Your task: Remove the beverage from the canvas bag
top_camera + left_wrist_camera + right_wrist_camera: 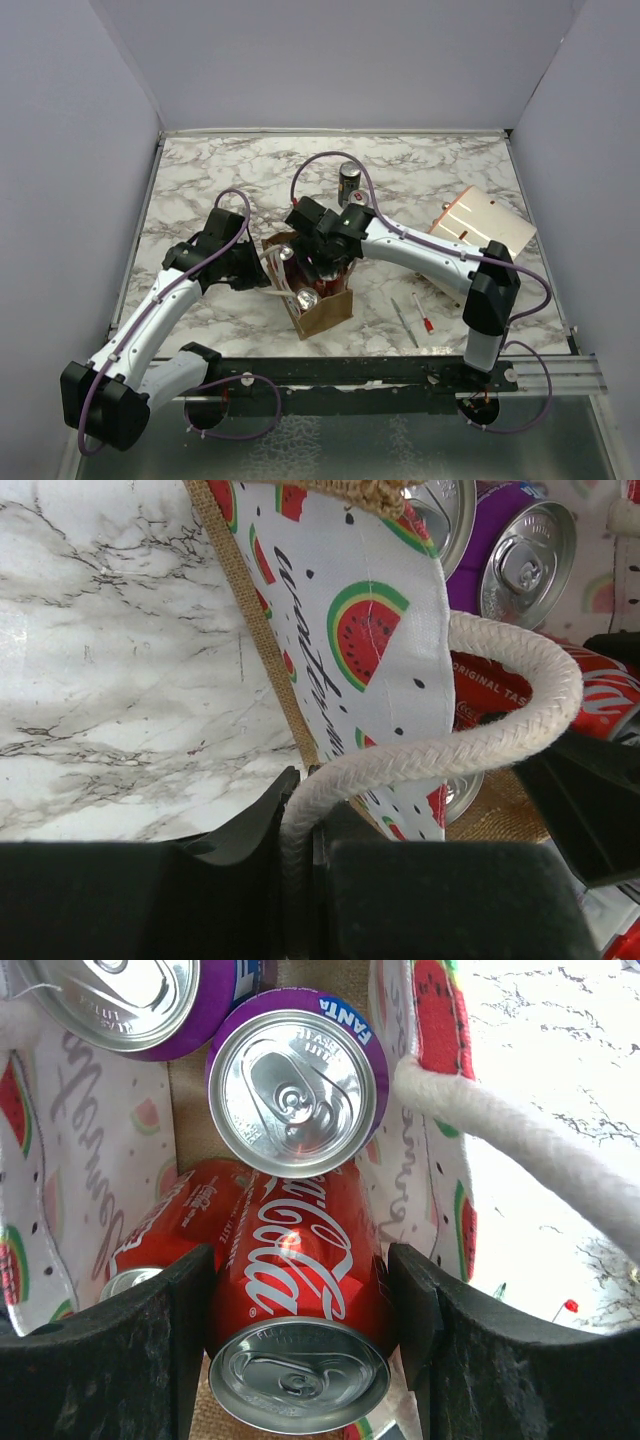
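The tan canvas bag (325,308) stands open between both arms; its watermelon-print lining (370,630) shows in the wrist views. My left gripper (262,268) (300,792) is shut on the bag's white rope handle (500,735) at the bag's left side. My right gripper (322,262) (300,1310) reaches down into the bag, and its fingers (165,1340) press both sides of a tilted red Coca-Cola can (300,1260). A second red can (160,1225) lies beside it. Two purple Fanta cans (298,1080) stand upright deeper in the bag.
A dark can (349,183) stands on the marble table behind the bag. A cream cylinder with red lines (482,224) lies at the right under the right arm. Two pens (405,322) lie right of the bag. Grey walls enclose the table.
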Tool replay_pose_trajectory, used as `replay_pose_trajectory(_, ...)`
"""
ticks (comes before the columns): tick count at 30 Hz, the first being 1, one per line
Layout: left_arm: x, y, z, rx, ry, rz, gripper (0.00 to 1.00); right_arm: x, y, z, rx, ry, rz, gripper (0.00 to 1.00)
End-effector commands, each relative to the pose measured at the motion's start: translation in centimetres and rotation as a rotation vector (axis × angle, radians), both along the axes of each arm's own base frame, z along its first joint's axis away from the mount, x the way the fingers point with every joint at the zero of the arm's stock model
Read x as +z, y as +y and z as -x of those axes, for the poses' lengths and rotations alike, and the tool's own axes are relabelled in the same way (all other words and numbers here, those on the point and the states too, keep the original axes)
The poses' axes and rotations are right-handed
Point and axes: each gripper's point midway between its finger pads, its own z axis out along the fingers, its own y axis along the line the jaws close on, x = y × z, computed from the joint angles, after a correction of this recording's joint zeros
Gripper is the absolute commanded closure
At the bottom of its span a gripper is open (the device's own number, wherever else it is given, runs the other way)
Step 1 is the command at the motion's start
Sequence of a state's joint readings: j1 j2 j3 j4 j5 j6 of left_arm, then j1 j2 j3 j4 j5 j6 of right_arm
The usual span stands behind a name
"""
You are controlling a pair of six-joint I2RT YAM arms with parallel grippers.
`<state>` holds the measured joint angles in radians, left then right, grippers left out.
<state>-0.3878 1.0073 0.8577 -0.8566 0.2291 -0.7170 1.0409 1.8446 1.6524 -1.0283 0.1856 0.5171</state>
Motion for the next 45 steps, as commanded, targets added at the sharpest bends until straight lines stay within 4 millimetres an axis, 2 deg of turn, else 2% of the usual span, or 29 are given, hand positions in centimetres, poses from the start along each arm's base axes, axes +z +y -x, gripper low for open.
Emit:
replay_pose_trajectory(1, -0.1, -0.6, -0.4, -0.008, -0.004, 0.027, 1.0, 5.2, 1.3, 0.2, 0.031, -0.046, -0.135, 0.78)
replay_pose_trajectory(11, -0.5, -0.8, -0.7, -0.026, 0.005, 0.02, 1.0, 11.4, 3.0, -0.5, 0.081, -0.148, -0.292, 0.84)
replay_pose_trajectory(19, -0.7, -0.8, -0.7, -0.038, 0.01, 0.01, 1.0, 16.0, 3.3, -1.5, 0.095, -0.25, -0.371, 0.96)
replay_pose_trajectory(25, -0.8, -0.7, -0.8, -0.041, 0.01, 0.006, 1.0, 19.0, 2.8, -2.3, 0.082, -0.333, -0.398, 0.98)
replay_pose_trajectory(29, -0.6, -0.7, -0.8, -0.042, 0.004, 0.008, 1.0, 22.1, 1.9, -3.6, 0.071, -0.453, -0.404, 0.98)
replay_pose_trajectory(36, -0.7, -0.5, -0.6, -0.043, 0.009, 0.0, 1.0, 26.8, -1.8, -6.8, -0.031, -0.701, -0.296, 0.98)
replay_pose_trajectory(38, -0.7, -0.6, -0.5, -0.043, 0.01, 0.001, 1.0, 27.6, -3.2, -7.5, -0.078, -0.762, -0.252, 0.98)
replay_pose_trajectory(42, -0.7, -0.5, -0.4, -0.039, 0.01, 0.0, 1.0, 27.6, -6.9, -8.8, -0.202, -0.858, -0.11, 0.98)
replay_pose_trajectory(45, -0.7, -0.5, -0.4, -0.036, 0.009, 0.002, 1.0, 26.2, -9.2, -10.0, -0.253, -0.82, -0.059, 0.98)
